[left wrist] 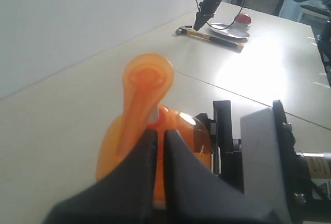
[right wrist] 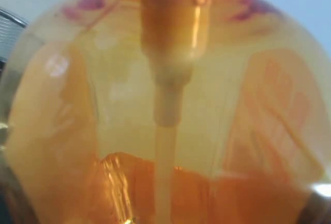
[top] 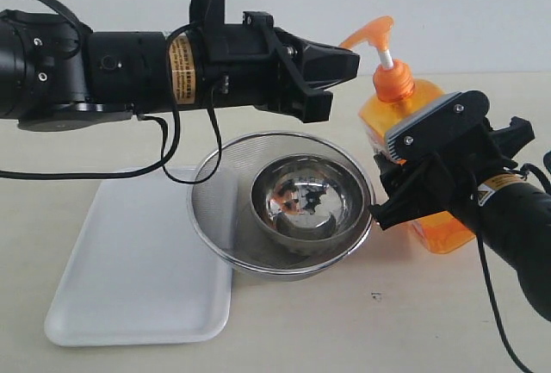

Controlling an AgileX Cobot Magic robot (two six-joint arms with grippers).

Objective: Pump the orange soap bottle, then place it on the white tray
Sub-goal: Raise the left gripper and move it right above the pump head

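Nearest us, at the lower right of the frame, we see the right gripper clasped wide around the body of the one orange soap bottle, which fills the right wrist view. The bottle stands at right, beside the bowls and well apart from the single white tray at lower left. We count two grippers. The left gripper reaches in from the upper left with its fingers pressed together, tips just beside the pump head; whether they touch it we cannot tell. We count two bowls at centre: one round mesh bowl, its edge over the tray's right rim, and one smaller steel bowl inside it. Everything sits on a pale beige tabletop before a plain light wall.
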